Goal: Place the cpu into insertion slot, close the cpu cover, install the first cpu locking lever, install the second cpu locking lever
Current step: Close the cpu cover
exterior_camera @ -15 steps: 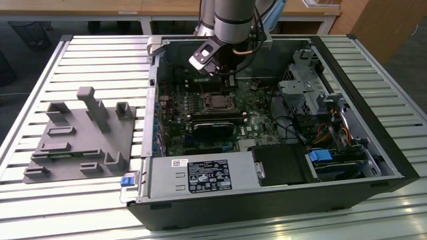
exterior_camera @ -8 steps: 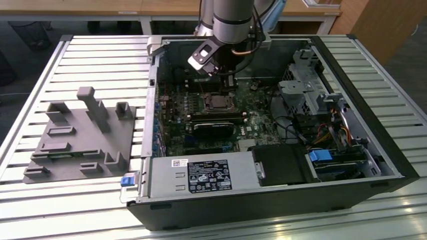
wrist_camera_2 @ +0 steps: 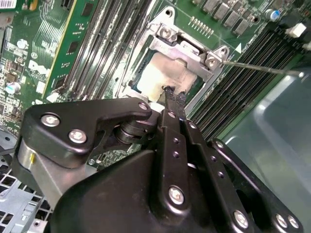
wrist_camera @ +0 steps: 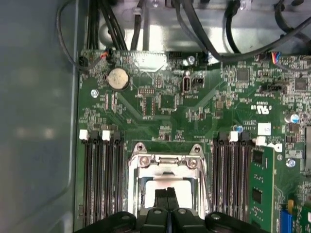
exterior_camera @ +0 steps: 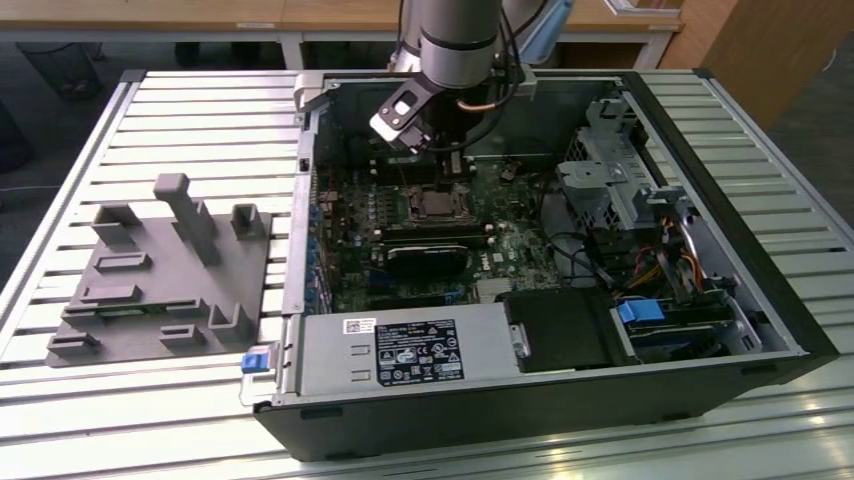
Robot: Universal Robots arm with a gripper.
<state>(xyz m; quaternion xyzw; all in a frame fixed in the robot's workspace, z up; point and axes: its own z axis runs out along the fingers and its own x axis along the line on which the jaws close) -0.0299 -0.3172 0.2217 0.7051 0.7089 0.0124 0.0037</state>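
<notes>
Inside the open computer case, the insertion slot (exterior_camera: 434,205) sits on the green motherboard. The cpu (wrist_camera_2: 167,73) lies in it, its pale face showing through the window of the cpu cover (wrist_camera_2: 187,48). The silvery cover frame (wrist_camera: 165,162) lies flat over the chip (wrist_camera: 163,183). My gripper (wrist_camera_2: 172,94) is shut, its thin black fingertips together just over the chip's edge inside the window, with nothing held. It appears in the first wrist view (wrist_camera: 168,193) and in the exterior view (exterior_camera: 443,172) too. A thin metal lever rod (wrist_camera_2: 262,68) sticks out sideways from the socket's corner.
Black memory slots (wrist_camera: 102,179) flank the socket on both sides. A memory module lies nearer the front, and a grey power supply box (exterior_camera: 400,350) stands at the case's front. Cables and drive bays (exterior_camera: 627,230) fill the exterior view's right. A grey fixture (exterior_camera: 160,270) sits outside the case.
</notes>
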